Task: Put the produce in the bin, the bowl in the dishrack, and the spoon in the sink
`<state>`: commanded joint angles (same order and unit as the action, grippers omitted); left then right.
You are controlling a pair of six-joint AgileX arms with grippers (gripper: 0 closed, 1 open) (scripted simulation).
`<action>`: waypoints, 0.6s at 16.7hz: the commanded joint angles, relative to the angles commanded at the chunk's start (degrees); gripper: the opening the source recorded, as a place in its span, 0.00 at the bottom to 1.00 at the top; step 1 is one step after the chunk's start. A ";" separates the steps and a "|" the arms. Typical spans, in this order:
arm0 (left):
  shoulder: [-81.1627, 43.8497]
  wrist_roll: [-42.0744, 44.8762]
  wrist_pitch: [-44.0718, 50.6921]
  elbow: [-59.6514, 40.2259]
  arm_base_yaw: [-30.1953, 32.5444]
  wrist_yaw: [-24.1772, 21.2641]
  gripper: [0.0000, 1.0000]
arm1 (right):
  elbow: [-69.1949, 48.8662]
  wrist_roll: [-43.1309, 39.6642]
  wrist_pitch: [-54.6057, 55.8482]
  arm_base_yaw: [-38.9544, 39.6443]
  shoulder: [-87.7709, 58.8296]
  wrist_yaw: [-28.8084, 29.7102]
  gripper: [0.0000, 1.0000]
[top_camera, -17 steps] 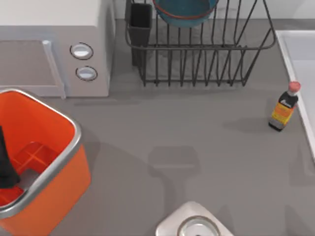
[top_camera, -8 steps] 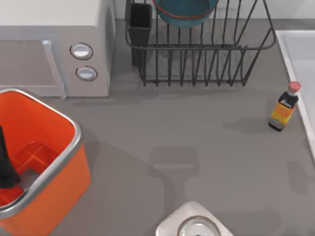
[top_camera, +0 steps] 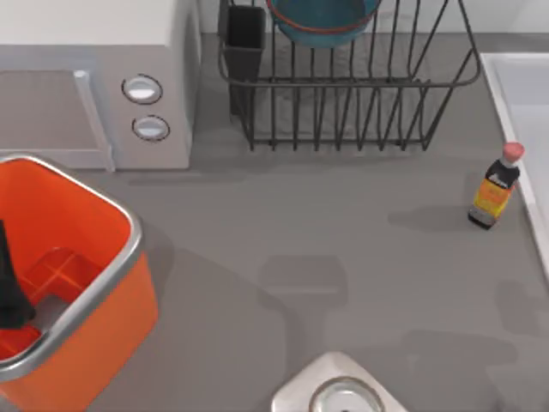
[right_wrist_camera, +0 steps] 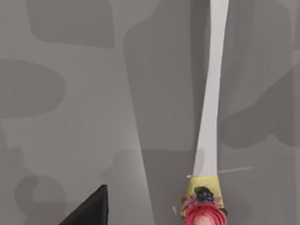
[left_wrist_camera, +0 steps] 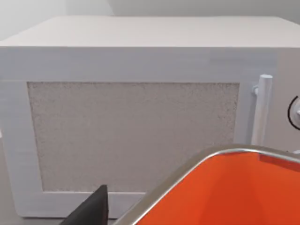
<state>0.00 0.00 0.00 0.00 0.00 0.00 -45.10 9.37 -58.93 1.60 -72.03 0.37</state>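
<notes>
The bowl sits in the dishrack at the table's far edge. The spoon step looks next: the right gripper pinches it; carrying to the sink remains. The left gripper, fingers unclear, hangs in the bin.

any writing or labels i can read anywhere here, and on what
No text can be read anywhere.
bottle, right side of the table: a yellow-orange label with dark marks, too small to read.
microwave: two round dials, no visible numbers or markings.
spoon, right wrist view: a painted flower on its handle, a picture and no words.
bin, dishrack, bowl: no lettering.
</notes>
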 joint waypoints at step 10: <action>0.00 0.00 0.00 0.00 0.00 0.00 1.00 | 2.79 0.12 3.20 -0.16 -3.60 -0.11 1.00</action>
<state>0.00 0.00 0.00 0.00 0.00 0.00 -42.31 9.48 -55.73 1.44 -75.63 0.26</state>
